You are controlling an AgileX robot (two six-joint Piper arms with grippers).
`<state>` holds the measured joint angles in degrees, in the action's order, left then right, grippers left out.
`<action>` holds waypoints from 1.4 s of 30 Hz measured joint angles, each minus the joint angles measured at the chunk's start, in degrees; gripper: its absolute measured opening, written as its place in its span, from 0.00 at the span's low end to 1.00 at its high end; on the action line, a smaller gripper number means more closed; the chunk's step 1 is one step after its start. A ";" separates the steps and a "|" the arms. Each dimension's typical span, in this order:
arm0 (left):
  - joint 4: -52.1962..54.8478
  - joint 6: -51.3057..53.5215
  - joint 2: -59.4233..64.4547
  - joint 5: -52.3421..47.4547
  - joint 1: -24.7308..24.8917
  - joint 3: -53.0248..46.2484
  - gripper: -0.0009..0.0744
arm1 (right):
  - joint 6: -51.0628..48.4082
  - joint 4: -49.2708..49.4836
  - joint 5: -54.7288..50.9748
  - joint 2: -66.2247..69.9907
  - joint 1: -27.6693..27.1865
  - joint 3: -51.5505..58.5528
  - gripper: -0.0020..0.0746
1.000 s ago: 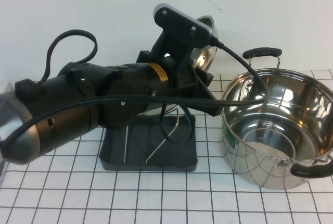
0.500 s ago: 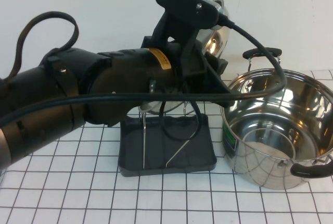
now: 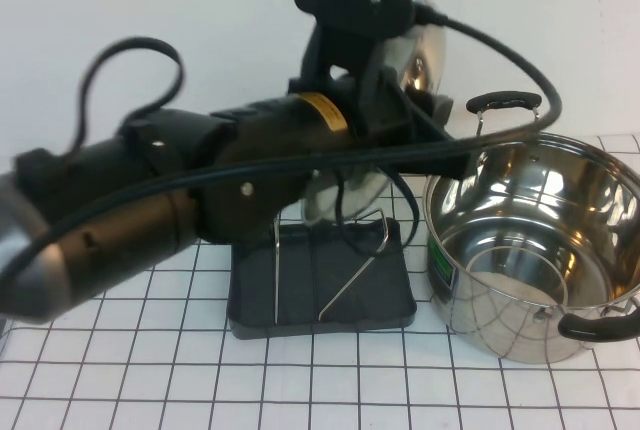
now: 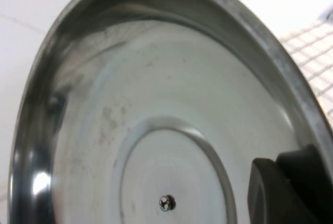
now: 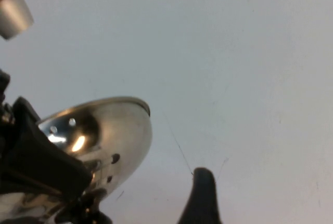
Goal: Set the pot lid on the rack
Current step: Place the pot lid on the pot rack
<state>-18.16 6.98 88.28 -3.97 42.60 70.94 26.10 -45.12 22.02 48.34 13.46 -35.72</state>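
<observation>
Left tool (image 3: 400,115) is clamping narrow on the pot lid (image 3: 420,65), holding it on edge above the rack (image 3: 320,290), toward its far side. The left wrist view is showing the lid's underside (image 4: 171,146) filling the frame, centre screw visible, with one dark finger (image 4: 283,187) sitting at the rim. So the grip is on the rim, not the knob.

What's changing: over the last second the lid is sitting higher and further toward the pot (image 3: 535,250) than a second ago, and the arm is swinging round above the rack. The rack itself is sitting closer to the pot than a second ago, though unchanged over the last half second. My read: it got nudged during the approach, then settled.

Meaning for the task: the lid is not yet seated. Its lower edge is showing just behind the wire uprights (image 3: 330,270), but I can't tell whether it's touching them. It needs lowering between the wires; the risk is the lid catching a wire and shoving the light rack again.

Right tool (image 5: 203,198) is out of the high view; only one finger tip is showing in its own camera, looking across at the lid (image 5: 104,135). Jaws are standing wide, holding nothing. Looks parked.
</observation>
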 joint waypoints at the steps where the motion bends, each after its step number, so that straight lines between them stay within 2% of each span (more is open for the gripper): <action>1: -0.06 0.00 0.99 0.00 0.00 0.00 0.13 | 0.00 -0.09 0.00 0.00 0.00 0.00 0.74; 9: 0.92 -0.11 5.76 -0.11 0.00 0.00 0.13 | 0.00 -0.22 0.00 0.00 0.00 0.00 0.74; 15: 3.42 -0.11 5.76 -4.42 -1.08 0.00 0.13 | 0.00 -0.22 -0.08 0.00 0.00 0.00 0.74; 23: 10.94 -0.67 6.09 -6.16 -1.84 0.00 0.13 | 0.00 -0.22 -0.21 0.00 0.00 0.00 0.74; 29: 11.16 -2.02 6.09 -7.46 -3.42 0.00 0.13 | 0.00 -0.22 -0.35 0.00 0.00 0.00 0.73; 42: 9.55 -2.38 8.26 -8.94 -3.46 0.59 0.13 | 0.10 -0.22 -0.48 0.00 0.00 0.00 0.72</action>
<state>-8.62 4.60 96.55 -12.92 39.14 71.54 26.21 -45.34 21.54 48.34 13.46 -35.72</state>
